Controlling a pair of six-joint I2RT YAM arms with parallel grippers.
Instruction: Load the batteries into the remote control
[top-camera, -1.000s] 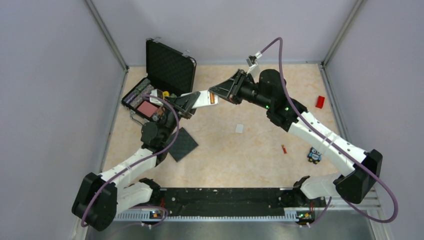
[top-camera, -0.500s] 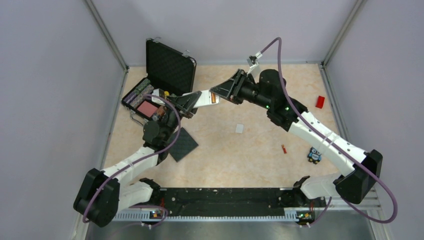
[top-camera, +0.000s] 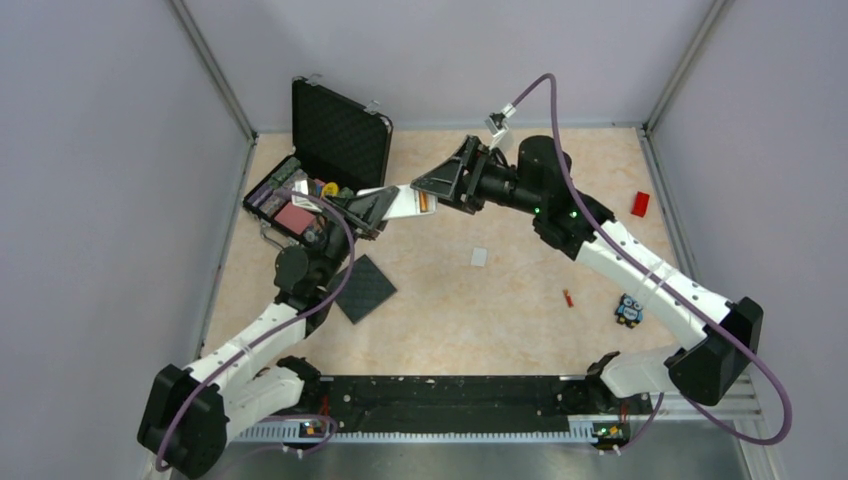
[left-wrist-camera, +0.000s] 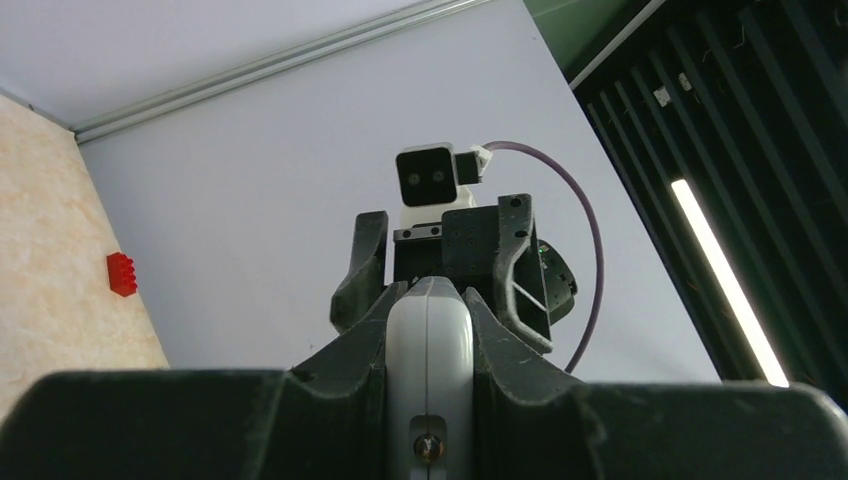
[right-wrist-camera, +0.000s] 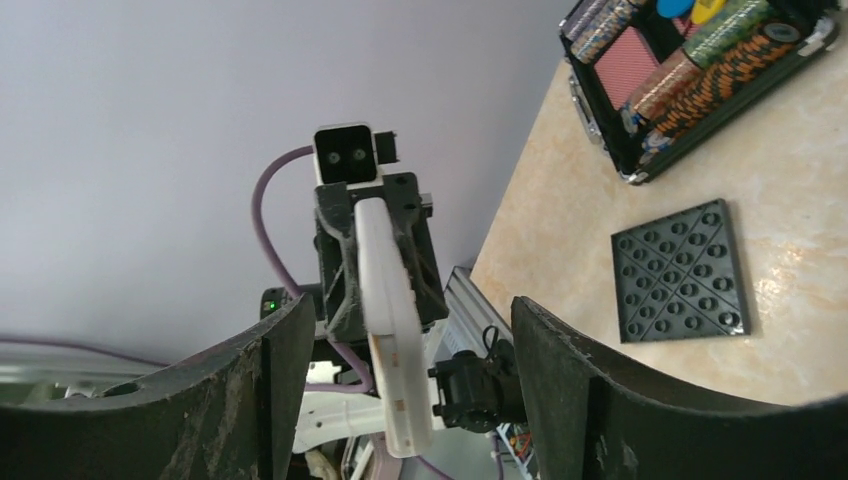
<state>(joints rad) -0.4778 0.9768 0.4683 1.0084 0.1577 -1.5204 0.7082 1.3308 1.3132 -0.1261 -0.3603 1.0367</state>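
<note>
Clamping the remote control (top-camera: 398, 205) by one end, the left gripper (top-camera: 372, 208) holds it raised above the table (top-camera: 480, 330), pointing toward the right arm. In the left wrist view its fingers (left-wrist-camera: 340, 352) press on both flanks of the white body. The right gripper (top-camera: 437, 186) faces the remote end-on with its fingers (right-wrist-camera: 575, 400) spread wide. From the right wrist camera the remote stands between them with a clear gap on each side, touching neither. An orange-red battery (top-camera: 423, 203) shows at the end of the remote nearest the right gripper; whether it is fully seated in the slot cannot be told. A second battery (top-camera: 567, 298) lies on the table well to the right, near a small toy figure (top-camera: 628, 312). A little white piece (top-camera: 479, 257) rests on the table between that battery and the remote. An open case (top-camera: 300, 205) of poker chips sits at the far left, a black square pad (top-camera: 363, 288) lies just in front of it, and a red block (top-camera: 640, 204) lies by the right wall.
</note>
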